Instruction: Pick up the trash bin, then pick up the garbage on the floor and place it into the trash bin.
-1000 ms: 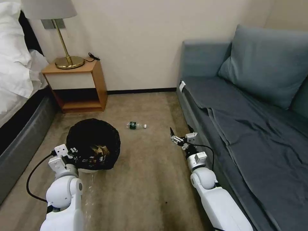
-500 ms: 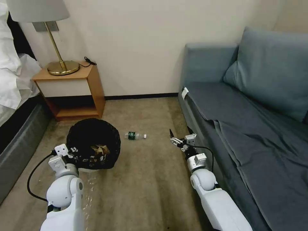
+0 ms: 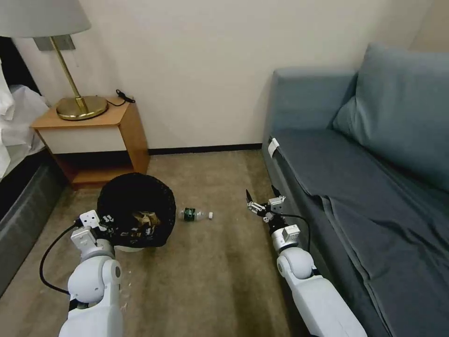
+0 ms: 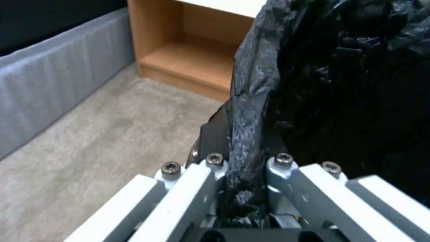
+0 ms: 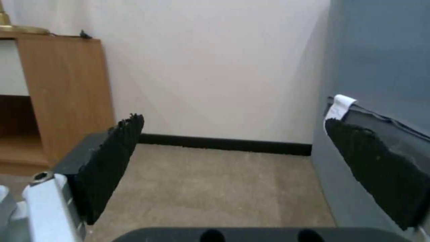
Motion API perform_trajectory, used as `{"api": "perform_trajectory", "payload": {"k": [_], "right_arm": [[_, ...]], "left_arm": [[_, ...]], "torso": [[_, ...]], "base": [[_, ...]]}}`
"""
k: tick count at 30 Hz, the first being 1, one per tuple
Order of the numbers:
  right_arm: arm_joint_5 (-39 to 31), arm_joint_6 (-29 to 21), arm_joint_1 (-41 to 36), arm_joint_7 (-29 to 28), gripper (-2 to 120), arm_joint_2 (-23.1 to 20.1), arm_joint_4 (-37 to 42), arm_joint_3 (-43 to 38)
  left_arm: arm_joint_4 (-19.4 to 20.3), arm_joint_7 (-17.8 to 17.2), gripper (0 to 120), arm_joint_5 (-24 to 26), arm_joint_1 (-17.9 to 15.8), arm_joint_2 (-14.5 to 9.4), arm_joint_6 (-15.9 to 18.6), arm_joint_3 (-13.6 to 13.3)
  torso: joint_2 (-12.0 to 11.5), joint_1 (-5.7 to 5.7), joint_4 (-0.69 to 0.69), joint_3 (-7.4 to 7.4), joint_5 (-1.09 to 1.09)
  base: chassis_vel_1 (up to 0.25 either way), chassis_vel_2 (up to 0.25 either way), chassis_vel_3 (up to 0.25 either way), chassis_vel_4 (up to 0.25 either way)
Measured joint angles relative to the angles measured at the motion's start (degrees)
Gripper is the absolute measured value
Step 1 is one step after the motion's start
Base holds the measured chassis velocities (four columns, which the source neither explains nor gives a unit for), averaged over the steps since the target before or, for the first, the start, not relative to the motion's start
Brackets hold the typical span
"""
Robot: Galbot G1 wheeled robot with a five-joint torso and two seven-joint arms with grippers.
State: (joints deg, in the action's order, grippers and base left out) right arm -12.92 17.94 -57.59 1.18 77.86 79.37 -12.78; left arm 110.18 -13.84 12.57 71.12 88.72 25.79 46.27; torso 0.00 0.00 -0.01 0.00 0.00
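1. The small round white trash bin with a crinkly black plastic liner (image 3: 135,210) is held at about 9 o'clock in the head view, just above the beige carpet floor (image 3: 220,271). Crumpled brownish litter (image 3: 145,219) is seen inside it.
2. The left end effector (image 3: 106,223) is pressed together on the liner-covered rim at the bin's left side, at roughly 9 o'clock of the bin. In the left wrist view a fold of black liner (image 4: 246,111) is pinched between the fingers, so the bin can be carried along with its mouth kept open upward for drops.
3. The small clear plastic bottle with a green label and white cap (image 3: 195,215) lies on its side on the carpet, just beside the bin at the bin's 3 o'clock. It is judged to be the garbage left to collect.
4. The right end effector (image 3: 261,196) is held off the floor at the bottle's 3 o'clock, near it but apart, with its black-padded fingers (image 5: 112,161) spread wide and nothing between them. It is judged ready for a grasp of the bottle.
5. Close on the right arm's outer side stands the blue-grey fabric sofa (image 3: 365,187), which leaves that arm little sideways room.
6. At 11 o'clock a wooden nightstand (image 3: 93,135) carries a brass lamp (image 3: 75,105).
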Motion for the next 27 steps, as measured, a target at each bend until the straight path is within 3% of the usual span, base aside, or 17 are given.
{"api": "perform_trajectory", "payload": {"k": [18, 23, 27], "right_arm": [[0.1, 0.0, 1.2, 0.4, 100, -0.2, -0.6, 2.4], [0.2, 0.6, 4.1, 0.7, 100, -2.0, -1.7, 6.9], [-0.7, 1.3, 10.3, 1.3, 100, -4.2, -3.2, 14.9]], "left_arm": [[0.5, -0.1, 3, 0.6, 0.2, 0.0, 0.0, 0.7], [0.5, -0.1, 3, 0.7, 0.1, 0.0, 0.0, 0.8], [0.5, -0.1, 3, 0.5, 0.1, 0.5, -0.2, 0.7]], "torso": [[0.0, 0.0, 0.01, 0.0, 0.0], [0.0, 0.0, 0.0, 0.0, 0.0], [0.0, 0.01, -0.01, 0.01, -0.01]], "base": [[-0.171, 0.171, 0.175, -0.175], [-0.159, 0.153, 0.159, -0.165], [-0.11, 0.113, 0.112, -0.133]]}}
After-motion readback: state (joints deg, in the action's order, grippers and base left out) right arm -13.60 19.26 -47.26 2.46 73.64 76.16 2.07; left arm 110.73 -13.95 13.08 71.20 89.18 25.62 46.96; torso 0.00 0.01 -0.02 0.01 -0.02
